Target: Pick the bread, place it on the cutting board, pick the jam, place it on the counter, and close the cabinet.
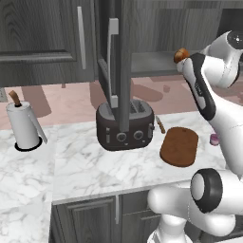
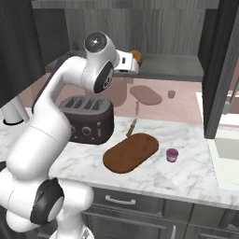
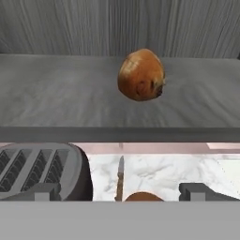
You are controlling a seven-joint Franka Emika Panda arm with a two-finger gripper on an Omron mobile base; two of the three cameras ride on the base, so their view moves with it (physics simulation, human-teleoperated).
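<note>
Golden-brown and round, the small crusty bread roll (image 3: 141, 75) sits on the dark grey wood-grain shelf of the open upper cabinet (image 1: 118, 57), just ahead of the white arm's two-finger hand (image 3: 119, 191). The hand is raised to shelf level with its dark fingertips (image 3: 44, 191) spread wide apart and nothing between them. Below, on the white grey-veined marble tabletop (image 2: 186, 170), the flat reddish-brown wooden cutting board (image 2: 130, 152) lies bare beside the dark four-slot toaster (image 2: 87, 117). The tiny pink-purple jam jar (image 2: 172, 154) stands on the marble just beside the board. A white paper towel roll (image 1: 23, 124) stands upright further left.
</note>
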